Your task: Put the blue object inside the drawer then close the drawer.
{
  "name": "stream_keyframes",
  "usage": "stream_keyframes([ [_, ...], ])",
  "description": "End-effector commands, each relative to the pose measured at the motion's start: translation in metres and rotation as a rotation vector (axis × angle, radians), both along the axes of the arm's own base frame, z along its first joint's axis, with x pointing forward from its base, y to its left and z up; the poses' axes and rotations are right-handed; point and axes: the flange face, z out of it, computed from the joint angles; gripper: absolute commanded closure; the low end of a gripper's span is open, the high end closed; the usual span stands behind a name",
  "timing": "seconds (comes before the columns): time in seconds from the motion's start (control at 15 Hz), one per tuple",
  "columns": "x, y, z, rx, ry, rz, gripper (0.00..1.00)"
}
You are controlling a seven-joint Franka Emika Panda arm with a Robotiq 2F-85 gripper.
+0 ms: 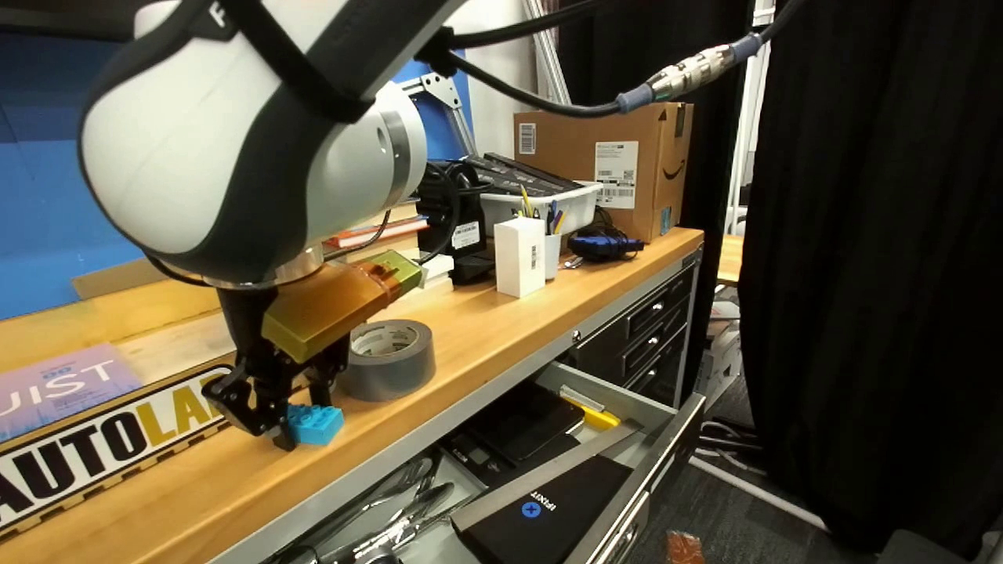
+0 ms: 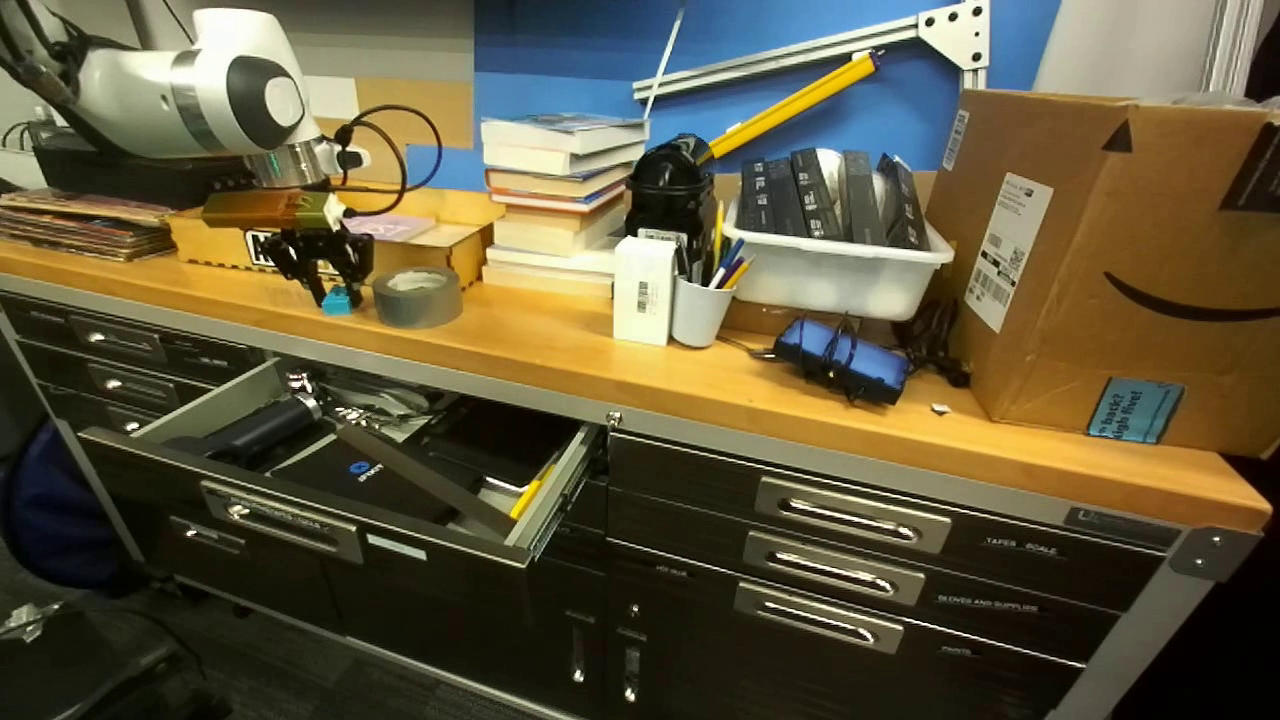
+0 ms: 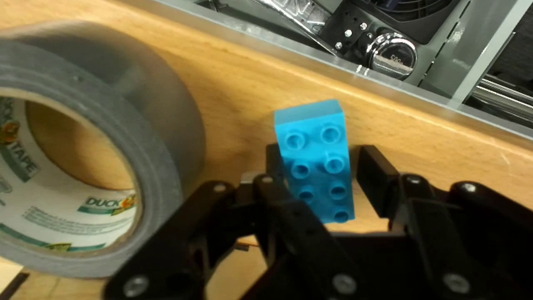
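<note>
In an exterior view, the extended drawer [image 1: 664, 446] holds a black case [image 1: 576, 493]. In an exterior view, a white bin [image 2: 830, 285] holds boxes [image 2: 815, 195]; blue wall [image 2: 560, 60] behind. Wrist view: the gripper [image 3: 320, 171], slightly spread, straddles the blue block [image 3: 314, 156] on the workbench [image 3: 241, 79].

Wrist view: block [image 3: 313, 154] on bench [image 3: 241, 91], gripper [image 3: 325, 171] straddling it; tape roll [image 3: 166, 108] at block's 9 o'clock, drawer [image 3: 479, 46] at 1; in an exterior view carton [image 2: 1140, 240] at 3 o'clock from bin [image 2: 830, 285], cup [image 2: 702, 318] at 8, pens [image 2: 731, 262] in cup
</note>
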Motion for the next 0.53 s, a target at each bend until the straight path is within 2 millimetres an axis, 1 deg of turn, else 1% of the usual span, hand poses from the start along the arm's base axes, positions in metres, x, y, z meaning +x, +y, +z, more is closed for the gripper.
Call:
stream_keyframes([
  [0.0,0.003,-0.003,0.012,-0.009,0.039,0.006,0.81],
  [0.07,0.002,-0.006,0.010,-0.024,0.055,0.006,0.87],
  [0.2,-0.005,-0.017,0.010,-0.093,0.106,0.031,0.85],
  [0.33,-0.021,-0.037,0.018,-0.155,0.178,0.033,0.84],
  [0.47,-0.036,-0.055,0.021,-0.206,0.242,0.042,0.84],
])
